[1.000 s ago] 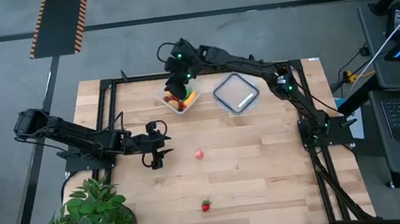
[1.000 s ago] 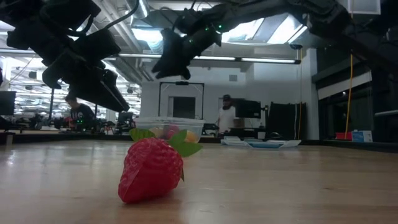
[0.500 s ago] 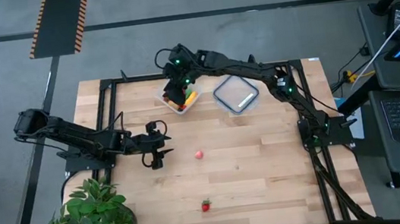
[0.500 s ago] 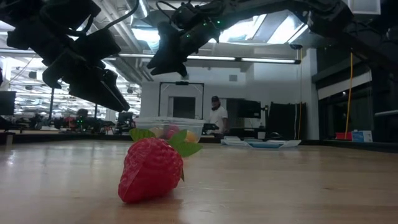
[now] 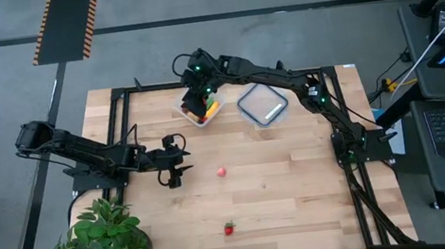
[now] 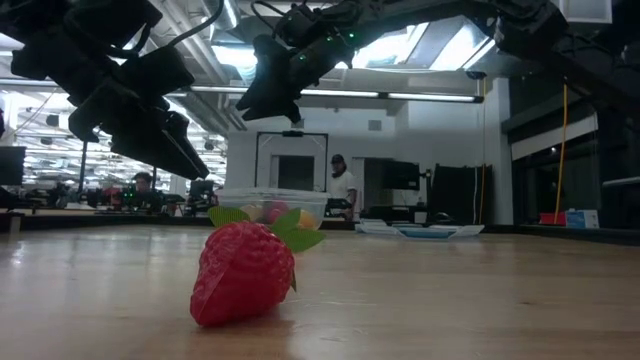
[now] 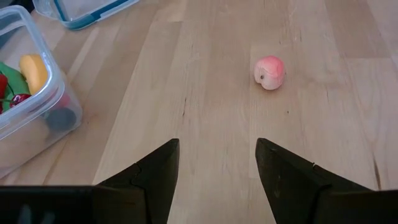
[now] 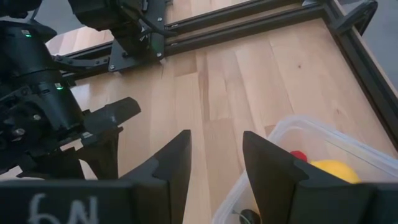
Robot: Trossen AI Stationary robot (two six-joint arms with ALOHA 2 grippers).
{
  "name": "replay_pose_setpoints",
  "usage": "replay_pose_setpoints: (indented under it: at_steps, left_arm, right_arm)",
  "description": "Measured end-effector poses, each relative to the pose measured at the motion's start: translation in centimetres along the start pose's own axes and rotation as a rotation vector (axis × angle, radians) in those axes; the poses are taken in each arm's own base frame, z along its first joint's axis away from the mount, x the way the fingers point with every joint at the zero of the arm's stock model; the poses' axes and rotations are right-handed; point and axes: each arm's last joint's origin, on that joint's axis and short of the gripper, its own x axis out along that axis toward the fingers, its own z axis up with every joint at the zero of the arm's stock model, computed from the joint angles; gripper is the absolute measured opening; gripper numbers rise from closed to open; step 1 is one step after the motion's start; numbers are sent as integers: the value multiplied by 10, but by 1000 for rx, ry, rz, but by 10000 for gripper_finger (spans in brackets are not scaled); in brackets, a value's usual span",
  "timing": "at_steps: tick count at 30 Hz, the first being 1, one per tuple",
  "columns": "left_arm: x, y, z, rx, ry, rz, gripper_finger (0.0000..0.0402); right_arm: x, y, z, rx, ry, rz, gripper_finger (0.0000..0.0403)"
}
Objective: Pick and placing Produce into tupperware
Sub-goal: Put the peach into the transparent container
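The tupperware [image 5: 204,112], a clear tub, stands on the table at the far middle and holds several produce pieces, among them a yellow one [image 8: 333,169] and a red one [image 8: 299,155]. My right gripper [image 5: 195,102] hovers open above the tub's left part [image 8: 214,163] with nothing between its fingers. A pink produce piece [image 5: 222,172] lies on the table mid-way. A toy strawberry [image 6: 245,272] lies near the front edge [image 5: 229,227]. My left gripper [image 5: 178,160] waits open, left of the pink piece [image 7: 270,72], with an empty gap [image 7: 217,180].
The flat lid [image 5: 263,104] lies right of the tub. A potted plant [image 5: 101,246] stands at the table's near left corner. Bare wood lies between the pink piece and the strawberry. A person [image 6: 341,192] stands in the room beyond the table.
My right gripper has edged a little toward the table's left above the tub, still open, then held still. The person in the background has walked leftward.
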Motion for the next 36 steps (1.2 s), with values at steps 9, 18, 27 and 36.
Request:
replay_pose_setpoints:
  at_steps: [9,18,27,36]
  left_arm:
    - [0,0,0,0,0,0,206]
    - [0,0,0,0,0,0,206]
    - [0,0,0,0,0,0,206]
    - [0,0,0,0,0,0,206]
  right_arm:
    - [0,0,1,-4,-6,0,145]
    - [0,0,2,-75,-19,0,145]
    - [7,19,9,-166,-90,31,145]
    - [6,25,3,-161,-37,235,145]
